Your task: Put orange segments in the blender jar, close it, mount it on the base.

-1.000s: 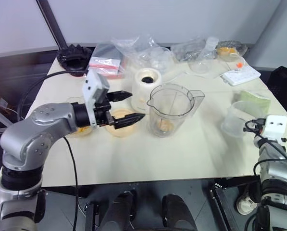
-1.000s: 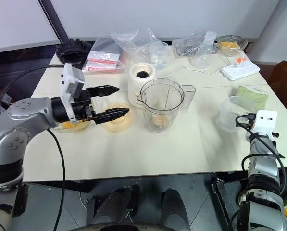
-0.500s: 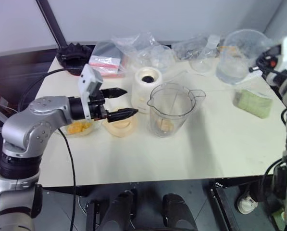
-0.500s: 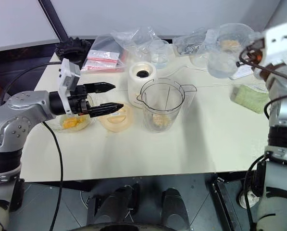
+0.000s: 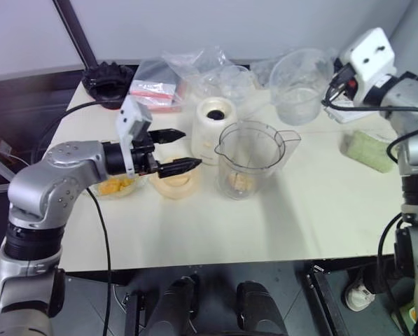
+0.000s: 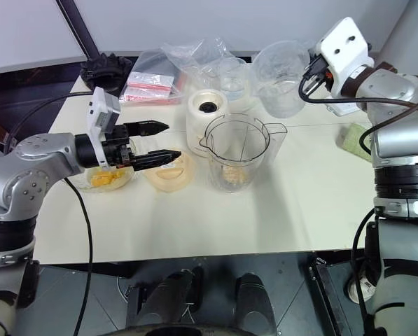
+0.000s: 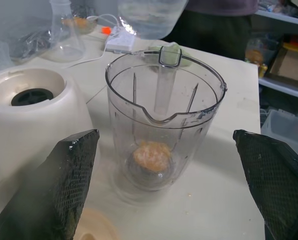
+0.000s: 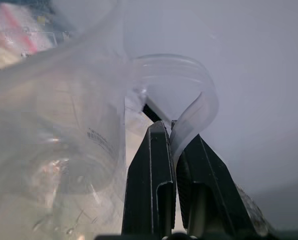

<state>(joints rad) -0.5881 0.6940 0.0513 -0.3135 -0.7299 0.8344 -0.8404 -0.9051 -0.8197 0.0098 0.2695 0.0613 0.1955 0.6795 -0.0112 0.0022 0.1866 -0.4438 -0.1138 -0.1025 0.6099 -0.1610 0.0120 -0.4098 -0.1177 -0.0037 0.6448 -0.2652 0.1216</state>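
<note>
The left gripper (image 5: 172, 150) is held out roughly level over the table (image 5: 300, 217), its arm bent at the elbow and reaching in from the robot's left, with the two black fingers spread wide and nothing between them. Just ahead of its fingertips stands the blender jar (image 5: 251, 159), upright on the table, spout turned toward the gripper and handle on the far side; in the left wrist view the jar sits squarely between the two fingers' tips but well beyond them, not touched. One orange segment (image 7: 151, 156) lies at the jar's bottom. Directly below the gripper's lower finger lies a flat pale-orange lid (image 5: 176, 185), and beside the wrist, on the robot's side, a shallow glass bowl (image 5: 115, 187) holds more orange segments (image 5: 114, 186). The cream-white base (image 5: 214, 120) stands just past the upper fingertip, close beside the jar and behind it. The right arm is raised high over the far right part of the table, forearm angled inward, and the right gripper (image 8: 171, 150) is pinched tight on the thin handle loop of a clear measuring cup (image 5: 297, 84), which hangs in the air off its fingertips, above and behind the jar. A green sponge (image 5: 367, 150) lies on the table below that arm.
</note>
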